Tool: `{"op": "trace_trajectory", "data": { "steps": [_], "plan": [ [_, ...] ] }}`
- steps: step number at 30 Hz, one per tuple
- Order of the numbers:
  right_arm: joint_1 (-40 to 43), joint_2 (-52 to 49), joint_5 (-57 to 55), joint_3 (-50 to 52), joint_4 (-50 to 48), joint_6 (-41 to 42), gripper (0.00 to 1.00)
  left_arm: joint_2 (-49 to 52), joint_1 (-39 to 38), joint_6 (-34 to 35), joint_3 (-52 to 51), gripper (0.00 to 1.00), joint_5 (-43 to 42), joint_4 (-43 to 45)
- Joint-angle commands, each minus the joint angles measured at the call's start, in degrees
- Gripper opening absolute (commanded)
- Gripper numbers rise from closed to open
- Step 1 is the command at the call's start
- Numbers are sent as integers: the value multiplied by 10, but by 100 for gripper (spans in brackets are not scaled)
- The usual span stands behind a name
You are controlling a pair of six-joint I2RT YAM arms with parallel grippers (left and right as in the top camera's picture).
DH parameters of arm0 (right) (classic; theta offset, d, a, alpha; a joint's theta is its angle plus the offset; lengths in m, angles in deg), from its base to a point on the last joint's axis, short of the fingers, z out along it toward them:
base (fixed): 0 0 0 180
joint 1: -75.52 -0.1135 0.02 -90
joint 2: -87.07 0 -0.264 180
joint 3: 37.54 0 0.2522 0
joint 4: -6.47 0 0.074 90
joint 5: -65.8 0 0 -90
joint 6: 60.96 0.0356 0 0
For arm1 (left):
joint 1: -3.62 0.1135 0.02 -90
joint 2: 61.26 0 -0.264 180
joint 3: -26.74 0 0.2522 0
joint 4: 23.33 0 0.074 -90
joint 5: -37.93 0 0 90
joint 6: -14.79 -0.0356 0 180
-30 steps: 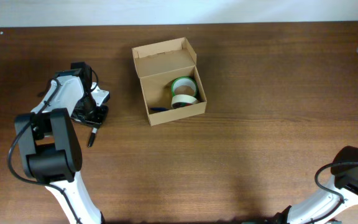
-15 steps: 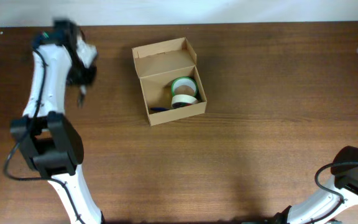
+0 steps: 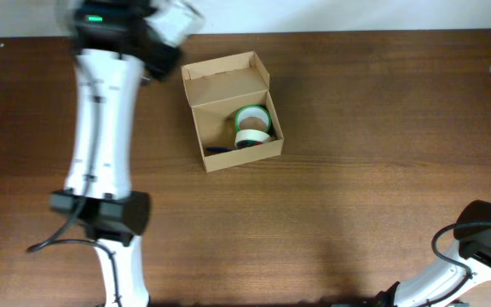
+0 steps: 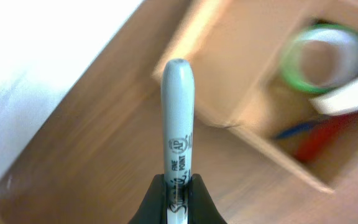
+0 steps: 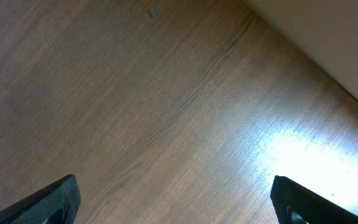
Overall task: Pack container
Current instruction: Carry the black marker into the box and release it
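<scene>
Left hand [image 4: 178, 194]: clenched on a marker [image 4: 178, 124], its two dark fingers [image 4: 149, 204] pinching the lower barrel from either side.
Marker: stands straight up in the wrist view, pale grey with a rounded end on top and "Fine Point" printed on the barrel; its top lines up with the near corner of the box.
Left arm [image 3: 101, 128]: reaches along the left side of the bench [image 3: 373, 102], with the hand blurred at the far edge, just beside the left corner of the raised lid.
Container [image 3: 244, 155]: tan cardboard box sitting on the bench left of centre, toward the far edge, its hinged flap open and standing at the back.
Inside the container: a green tape roll [image 3: 251, 113] against the right wall, a whitish tape roll [image 3: 252, 136] touching it at the front, and a blue pen [image 3: 218, 150] low in the front left corner; the wrist view also shows something red [image 4: 319, 140] beside the blue.
Right hand [image 5: 176, 199]: released, fingers spread wide over bare wood.
Right arm [image 3: 484, 239]: at the lower right corner, well apart from the container.
</scene>
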Motion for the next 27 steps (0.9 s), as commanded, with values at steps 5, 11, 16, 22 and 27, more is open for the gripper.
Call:
{"op": "trace_trajectory", "data": {
  "steps": [5, 11, 16, 22, 27],
  "plan": [
    [0, -2, -7, 3, 0, -2, 99, 54, -122, -38, -40, 2, 21, -6],
    [0, -2, -7, 3, 0, -2, 99, 71, -146, -39, -129, 2, 21, 21],
    [0, -2, -7, 3, 0, -2, 99, 72, -148, -39, -202, 1, -1, 40],
    [0, -2, -7, 3, 0, -2, 99, 73, -152, -39, -235, 1, -3, 56],
    [0, -2, -7, 3, 0, -2, 99, 82, -152, -38, -235, 2, -10, 54]
  ]
}}
